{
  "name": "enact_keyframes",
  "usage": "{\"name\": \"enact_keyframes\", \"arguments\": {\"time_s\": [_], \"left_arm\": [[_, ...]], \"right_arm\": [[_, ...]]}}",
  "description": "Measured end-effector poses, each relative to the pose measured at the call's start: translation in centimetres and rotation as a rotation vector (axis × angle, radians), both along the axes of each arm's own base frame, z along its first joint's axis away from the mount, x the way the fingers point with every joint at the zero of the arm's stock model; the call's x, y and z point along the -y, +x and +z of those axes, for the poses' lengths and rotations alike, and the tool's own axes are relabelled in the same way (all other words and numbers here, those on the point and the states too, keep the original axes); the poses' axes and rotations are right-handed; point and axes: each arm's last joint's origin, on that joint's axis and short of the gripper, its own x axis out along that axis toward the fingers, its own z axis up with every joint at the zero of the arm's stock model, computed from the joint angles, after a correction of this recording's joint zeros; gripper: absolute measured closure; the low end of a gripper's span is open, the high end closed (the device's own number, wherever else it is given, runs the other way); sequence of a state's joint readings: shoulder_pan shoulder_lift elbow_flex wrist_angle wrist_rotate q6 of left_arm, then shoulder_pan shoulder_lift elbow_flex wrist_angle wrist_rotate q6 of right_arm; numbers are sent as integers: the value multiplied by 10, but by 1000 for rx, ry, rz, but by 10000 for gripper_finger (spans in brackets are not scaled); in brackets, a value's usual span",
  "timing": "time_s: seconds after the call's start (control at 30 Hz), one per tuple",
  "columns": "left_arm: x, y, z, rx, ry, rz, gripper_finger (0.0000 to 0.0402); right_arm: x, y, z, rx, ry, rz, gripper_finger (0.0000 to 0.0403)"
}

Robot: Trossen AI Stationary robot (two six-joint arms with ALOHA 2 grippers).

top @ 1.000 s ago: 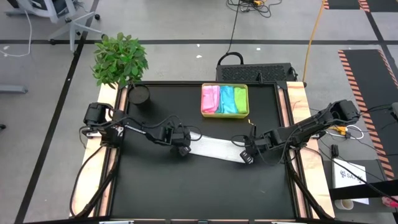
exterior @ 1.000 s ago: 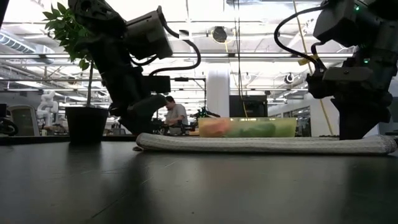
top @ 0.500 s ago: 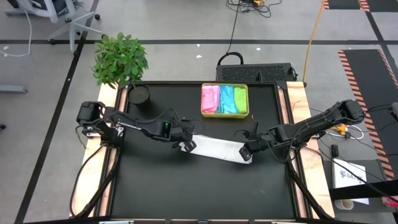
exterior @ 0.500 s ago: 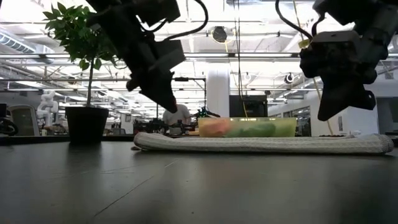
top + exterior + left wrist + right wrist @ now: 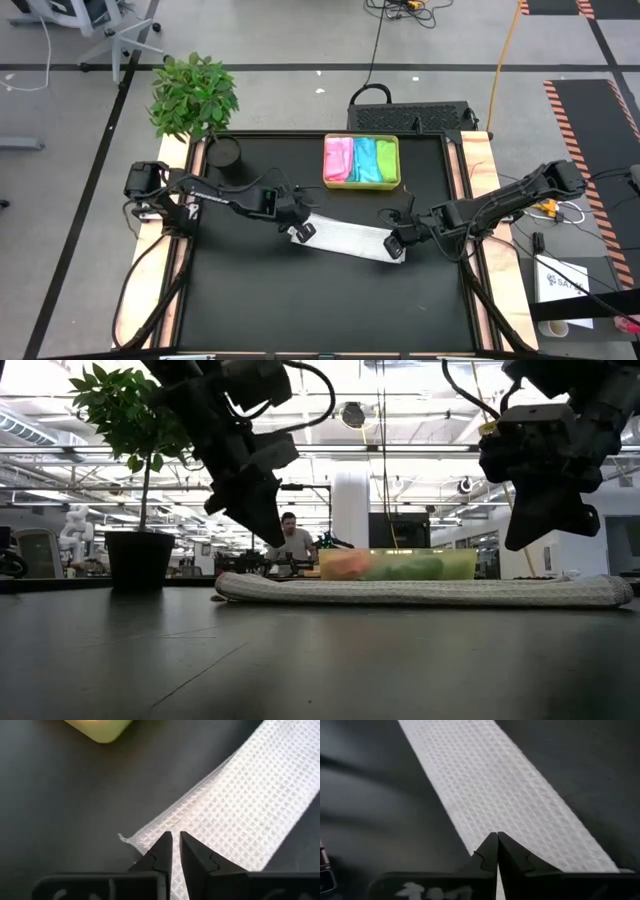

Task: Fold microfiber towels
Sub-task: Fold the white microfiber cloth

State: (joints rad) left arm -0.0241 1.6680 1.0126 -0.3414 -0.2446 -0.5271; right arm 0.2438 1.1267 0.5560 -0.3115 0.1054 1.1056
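A white waffle-weave towel (image 5: pixel 345 238) lies flat on the black table as a long folded strip (image 5: pixel 420 592). My left gripper (image 5: pixel 303 233) hovers just above the strip's left end (image 5: pixel 240 805) and is clear of the cloth (image 5: pixel 262 535). Its fingertips (image 5: pixel 175 842) stand a narrow gap apart with nothing between them. My right gripper (image 5: pixel 397 248) is shut and hangs above the strip's right end (image 5: pixel 505 795), also clear of it (image 5: pixel 525 540). Pink, light blue and lime green towels lie folded in the yellow-green tray (image 5: pixel 325 160).
The tray (image 5: pixel 400 565) stands at the table's far middle, behind the strip. A plant (image 5: pixel 193 95) in a dark pot is at the far left corner. A person (image 5: pixel 292 540) sits in the room beyond the table.
Both grippers have risen from the towel's two ends and now hang clear above it. The strip stays flat on the table where it was.
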Motion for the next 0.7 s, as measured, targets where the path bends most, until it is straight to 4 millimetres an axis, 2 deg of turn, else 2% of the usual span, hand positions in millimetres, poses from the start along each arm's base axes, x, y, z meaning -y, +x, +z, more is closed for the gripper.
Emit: {"name": "enact_keyframes", "arguments": {"time_s": [0.23, 0.47, 0.7], "left_arm": [[7, 4, 2, 39, -58, -89, 395], [-2, 15, 2, 130, -109, -189, 355], [-10, 16, 3, 148, -60, -63, 355]], "right_arm": [[-3, 0, 1, 16, 0, 13, 403], [-3, 1, 1, 21, -16, -5, 403], [-3, 1, 1, 28, -15, -5, 403]]}}
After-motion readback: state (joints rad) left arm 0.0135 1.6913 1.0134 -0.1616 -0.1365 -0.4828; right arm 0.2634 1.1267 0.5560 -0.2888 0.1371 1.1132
